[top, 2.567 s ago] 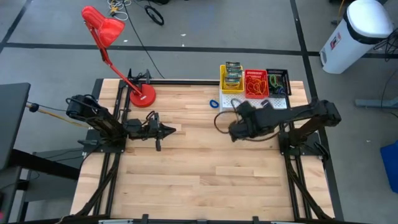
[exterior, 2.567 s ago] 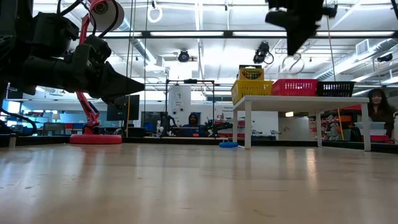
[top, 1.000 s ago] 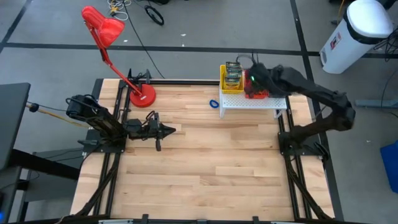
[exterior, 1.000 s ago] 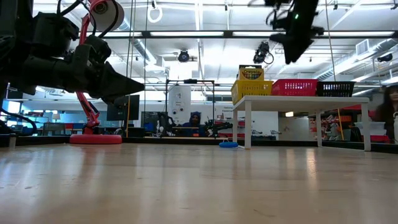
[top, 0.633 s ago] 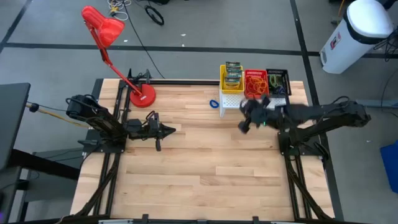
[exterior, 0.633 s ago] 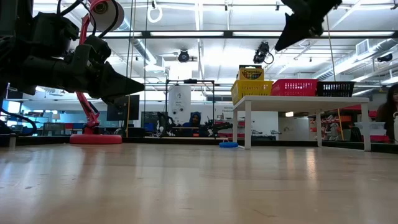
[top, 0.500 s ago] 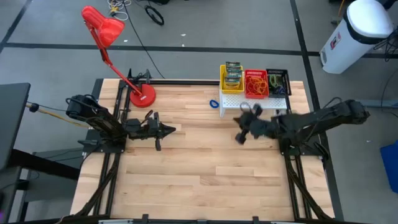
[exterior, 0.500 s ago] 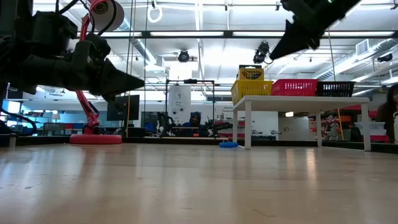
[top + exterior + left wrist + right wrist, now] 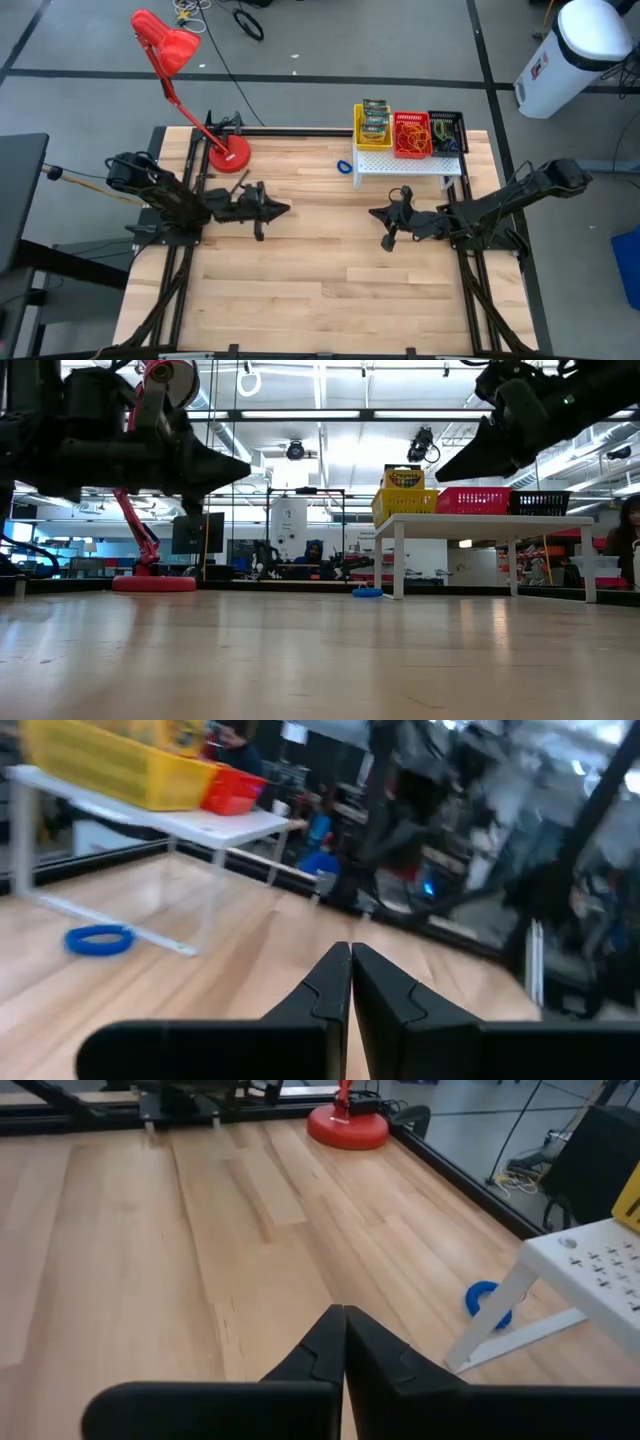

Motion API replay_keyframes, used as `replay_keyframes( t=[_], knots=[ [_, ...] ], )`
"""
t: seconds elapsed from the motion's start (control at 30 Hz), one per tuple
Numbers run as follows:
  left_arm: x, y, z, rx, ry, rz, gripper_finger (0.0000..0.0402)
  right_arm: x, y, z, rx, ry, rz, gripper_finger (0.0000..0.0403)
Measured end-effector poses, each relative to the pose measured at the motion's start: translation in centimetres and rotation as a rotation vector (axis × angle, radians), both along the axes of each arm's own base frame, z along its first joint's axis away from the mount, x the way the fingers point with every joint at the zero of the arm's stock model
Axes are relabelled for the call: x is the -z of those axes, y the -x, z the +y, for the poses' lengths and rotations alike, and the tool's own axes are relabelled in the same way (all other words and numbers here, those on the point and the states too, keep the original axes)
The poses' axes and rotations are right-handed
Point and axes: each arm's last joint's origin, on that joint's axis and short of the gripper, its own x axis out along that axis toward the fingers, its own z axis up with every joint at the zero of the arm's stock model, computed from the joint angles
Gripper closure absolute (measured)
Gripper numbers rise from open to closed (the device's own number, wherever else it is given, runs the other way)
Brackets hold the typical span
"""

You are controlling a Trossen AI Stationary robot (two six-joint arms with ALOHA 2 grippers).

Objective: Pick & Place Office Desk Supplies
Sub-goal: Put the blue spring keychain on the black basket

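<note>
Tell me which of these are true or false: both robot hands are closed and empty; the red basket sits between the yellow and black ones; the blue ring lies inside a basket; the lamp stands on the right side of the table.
1. Both the left hand and right hand are closed and empty. True.
2. The red basket sits between the yellow basket and black basket. True.
3. The blue ring lies inside a basket. False: it lies on the table, beside the white shelf.
4. The red lamp stands on the table's right side. False: its base is at the left rear.
</note>
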Motion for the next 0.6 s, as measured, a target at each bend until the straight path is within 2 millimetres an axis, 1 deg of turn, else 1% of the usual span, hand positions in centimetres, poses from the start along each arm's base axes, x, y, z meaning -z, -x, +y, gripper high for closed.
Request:
replay_keyframes(
  t=[0.07,0.13,0.2,0.27,0.33,0.4,0.47,0.53,0.6],
  knots=[
    [0.0,-0.9,0.0,0.041,-0.045,0.043,0.0381,0.2,0.1,0.0,-0.003,-0.001,-0.004,0.0396],
    [-0.1,-2.4,0.3,0.051,-0.025,0.111,0.0383,0.5,0.2,0.0,-0.002,0.000,0.003,0.0397],
    [0.0,-4.2,0.7,0.030,-0.010,0.232,0.0389,0.6,0.2,0.0,-0.003,0.000,0.000,0.0395],
    [0.1,-5.7,1.2,0.009,-0.032,0.376,0.0395,0.6,0.3,0.0,-0.003,-0.001,-0.002,0.0393],
    [0.0,-6.9,1.5,0.008,-0.085,0.440,0.0396,0.6,0.2,0.0,-0.003,-0.001,-0.003,0.0391],
    [0.0,-7.2,1.5,0.019,-0.130,0.423,0.0396,0.6,0.2,0.0,-0.003,-0.013,-0.013,0.0391],
    [0.1,-7.1,1.5,0.019,-0.152,0.374,0.0397,0.2,0.0,0.0,-0.024,-0.036,-0.050,0.0391],
    [0.4,-6.2,1.5,0.013,-0.165,0.314,0.0397,-0.4,-0.5,0.0,-0.070,-0.058,-0.086,0.0394],
    [0.6,-4.9,1.4,-0.002,-0.173,0.229,0.0397,-1.5,-1.2,-0.3,-0.080,-0.085,-0.093,0.0398]
  ],
)
